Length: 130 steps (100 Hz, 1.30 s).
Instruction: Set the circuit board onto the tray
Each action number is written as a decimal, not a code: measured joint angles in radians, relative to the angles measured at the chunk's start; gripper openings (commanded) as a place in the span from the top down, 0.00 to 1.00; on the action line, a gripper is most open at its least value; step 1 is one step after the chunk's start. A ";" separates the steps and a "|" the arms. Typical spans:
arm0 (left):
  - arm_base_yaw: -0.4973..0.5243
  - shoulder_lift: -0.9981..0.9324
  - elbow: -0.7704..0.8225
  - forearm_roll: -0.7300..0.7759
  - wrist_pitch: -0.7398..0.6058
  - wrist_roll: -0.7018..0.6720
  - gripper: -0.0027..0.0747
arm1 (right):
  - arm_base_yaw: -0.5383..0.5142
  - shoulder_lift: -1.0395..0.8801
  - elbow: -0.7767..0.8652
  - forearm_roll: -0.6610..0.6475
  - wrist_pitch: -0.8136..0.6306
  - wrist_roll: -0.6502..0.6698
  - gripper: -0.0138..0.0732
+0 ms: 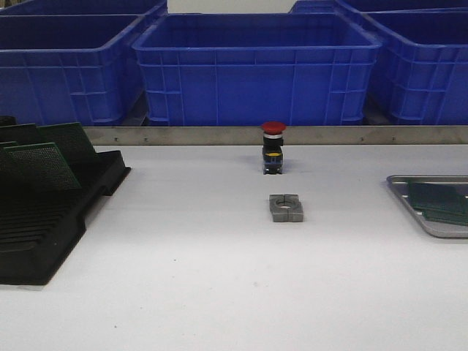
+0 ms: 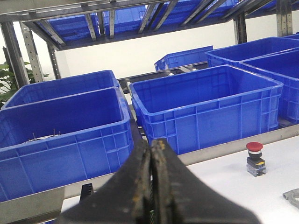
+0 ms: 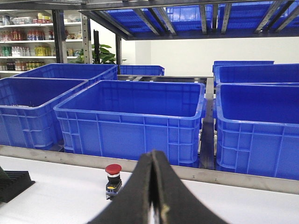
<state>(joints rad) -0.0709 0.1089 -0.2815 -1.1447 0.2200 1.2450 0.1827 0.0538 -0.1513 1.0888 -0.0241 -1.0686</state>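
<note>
Green circuit boards (image 1: 45, 165) stand tilted in the black slotted rack (image 1: 51, 219) at the table's left. The silver-grey tray (image 1: 401, 191) lies at the right edge, partly cut off, with green boards (image 1: 437, 199) lying flat in it. Neither gripper appears in the front view. In its wrist view my left gripper (image 2: 152, 145) is shut, fingers pressed together, raised and facing the blue bins. My right gripper (image 3: 152, 156) is shut too, with nothing seen between its fingers. The tray does not show in either wrist view.
A red-capped push button (image 1: 273, 148) stands at the table's middle back, with a grey metal block (image 1: 286, 208) just in front of it. Large blue plastic bins (image 1: 256, 69) line the back behind a metal rail (image 1: 219, 135).
</note>
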 measured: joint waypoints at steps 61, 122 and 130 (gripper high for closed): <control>0.004 -0.035 0.245 1.116 -0.126 -1.311 0.99 | 0.000 0.000 0.000 0.000 0.001 0.000 0.97; 0.004 -0.115 0.283 1.197 0.035 -1.354 0.99 | 0.000 0.000 0.002 0.000 0.009 0.000 0.97; 0.004 -0.115 0.283 1.191 0.035 -1.344 0.99 | 0.000 0.000 0.002 0.000 0.010 0.000 0.97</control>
<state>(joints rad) -0.0671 -0.0060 0.0011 0.0458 0.2547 -0.0987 0.1827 0.0538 -0.1489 1.0888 -0.0141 -1.0686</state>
